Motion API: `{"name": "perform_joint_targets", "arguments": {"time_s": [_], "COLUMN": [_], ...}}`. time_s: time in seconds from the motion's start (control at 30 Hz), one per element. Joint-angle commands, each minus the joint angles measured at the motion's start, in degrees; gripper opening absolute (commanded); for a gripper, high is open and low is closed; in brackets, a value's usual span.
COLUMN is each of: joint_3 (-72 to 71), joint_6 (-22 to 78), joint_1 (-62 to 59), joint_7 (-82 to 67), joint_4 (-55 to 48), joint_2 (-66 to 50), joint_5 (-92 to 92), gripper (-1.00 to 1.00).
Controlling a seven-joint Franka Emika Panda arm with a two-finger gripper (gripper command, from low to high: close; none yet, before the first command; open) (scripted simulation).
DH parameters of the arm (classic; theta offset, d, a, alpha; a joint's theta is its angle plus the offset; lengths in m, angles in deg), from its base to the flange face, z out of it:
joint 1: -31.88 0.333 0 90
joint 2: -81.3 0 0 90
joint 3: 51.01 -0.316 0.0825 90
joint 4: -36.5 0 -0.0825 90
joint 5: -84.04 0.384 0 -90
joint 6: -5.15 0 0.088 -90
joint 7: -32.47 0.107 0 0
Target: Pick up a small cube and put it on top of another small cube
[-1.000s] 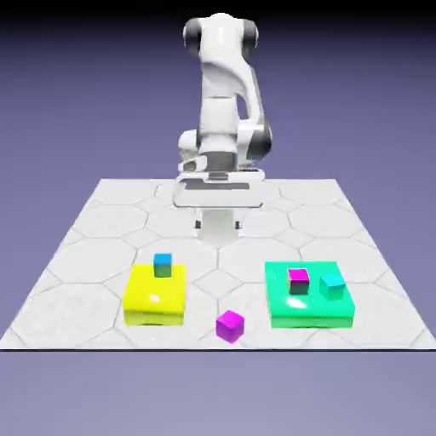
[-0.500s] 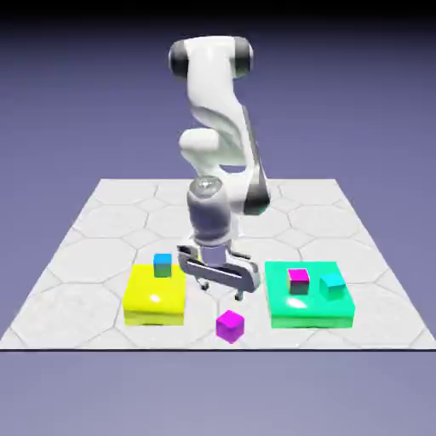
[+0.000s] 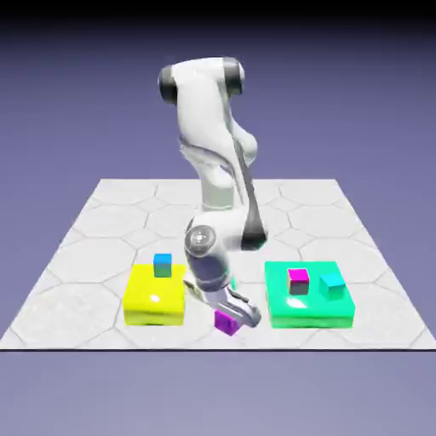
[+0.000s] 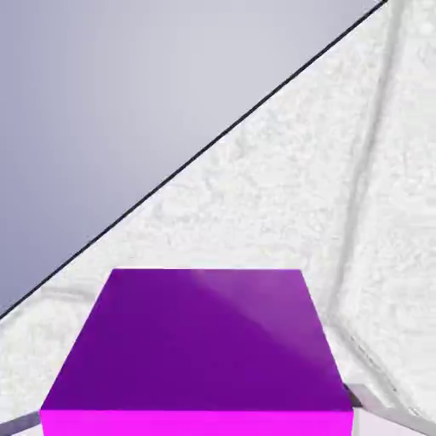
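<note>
My pincer (image 4: pixel 197 417) clamps purple cube (image 4: pixel 204 341) between tips (looks stiff, light, perhaps slick); opposite flat sides seem best hold.

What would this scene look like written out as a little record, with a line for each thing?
claw: closed on the purple cube, a finger at either side
purple cube: between the two blocks, near the table's front edge
yellow block: exterior view's left, blue cube at its back edge
green block: exterior view's right, bearing two cubes
cube with magenta top and dark sides: on the green block, left of the cyan cube
stacking: not yet done
</note>
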Motion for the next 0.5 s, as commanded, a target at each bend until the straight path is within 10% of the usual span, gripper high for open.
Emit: {"name": "perform_joint_targets", "arguments": {"time_s": [0.0, 0.23, 0.43, 0.47], "joint_3": [-2.04, -14.48, -13.59, -13.59], "joint_6": [1.98, 13.86, 3.52, 3.52], "joint_1": [0.85, 6.03, 7.67, 7.67], "joint_7": [-0.9, -7.02, -5.22, -5.22], "joint_4": [0.38, 2.67, 8.21, 8.21], "joint_2": [2.08, 14.74, 9.31, 9.31], "joint_5": [-0.3, -1.05, -3.68, -3.68], "gripper": [-1.0, -1.0, -1.0, 1.0]}}
